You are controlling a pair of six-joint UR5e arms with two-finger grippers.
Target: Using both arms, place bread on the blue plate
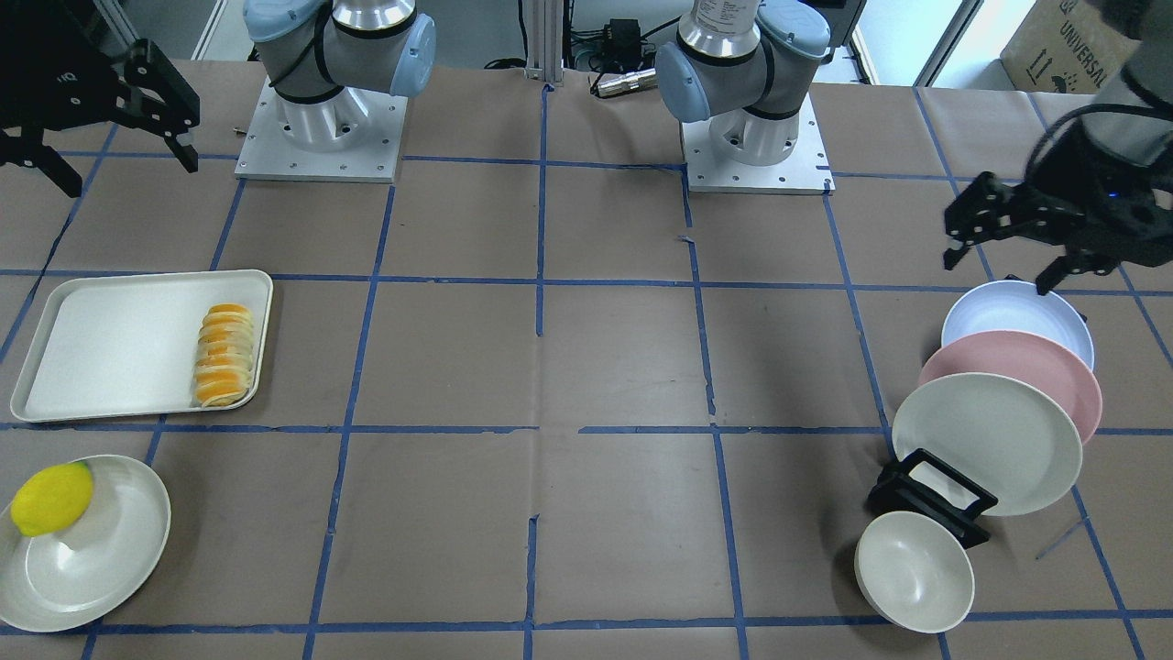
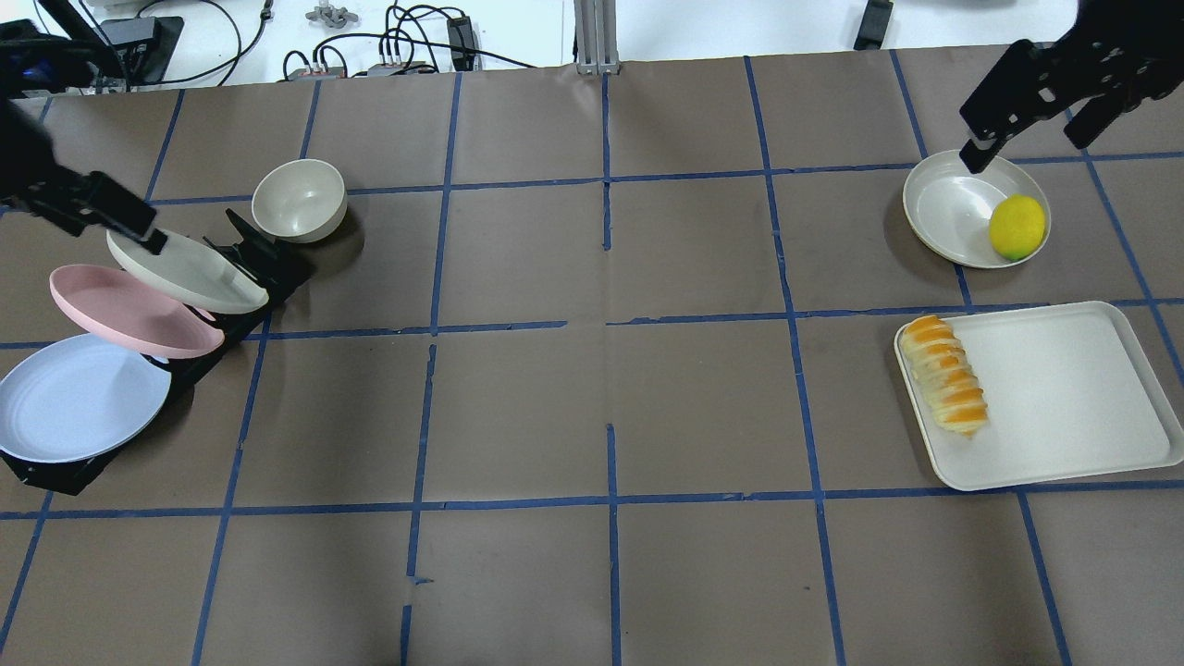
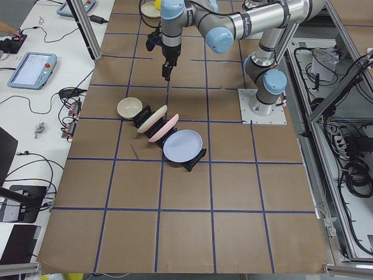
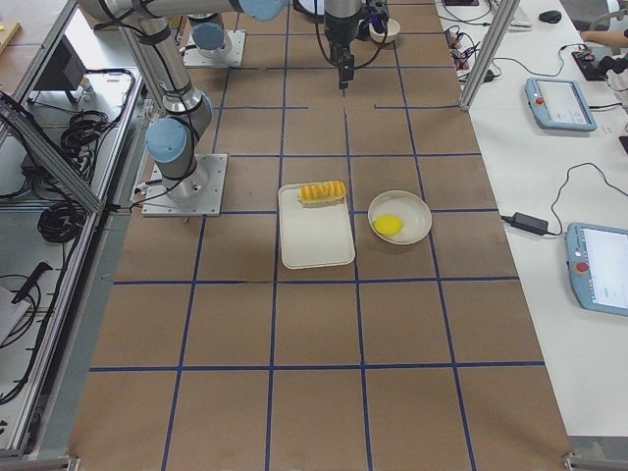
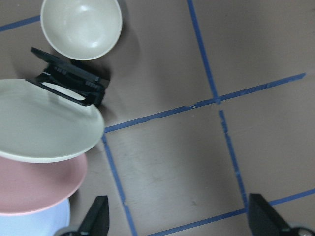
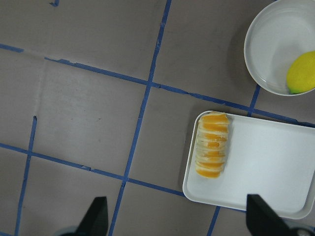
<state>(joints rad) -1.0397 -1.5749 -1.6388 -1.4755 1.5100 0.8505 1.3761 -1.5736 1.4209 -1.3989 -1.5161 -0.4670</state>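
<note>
Brown paper crossed by blue tape lines is spread over the table. At one end, on the robot's right, the bread is laid in a white tray, along the tray's edge nearest the table's middle. Just beside the tray, a lemon is held in a cream dish.

At the other end, well apart from the bread, the blue plate is propped at a slant in a black rack. It is overlapped by a pink plate, and that in turn by a cream plate. A cream bowl is set on the table against the rack's far end.

The left gripper is hung in the air near the blue plate, with its fingers spread and nothing held between them. The right gripper is likewise raised off the table near the tray. Its fingers are spread wide, nothing is gripped, and the bread is not touched.
</note>
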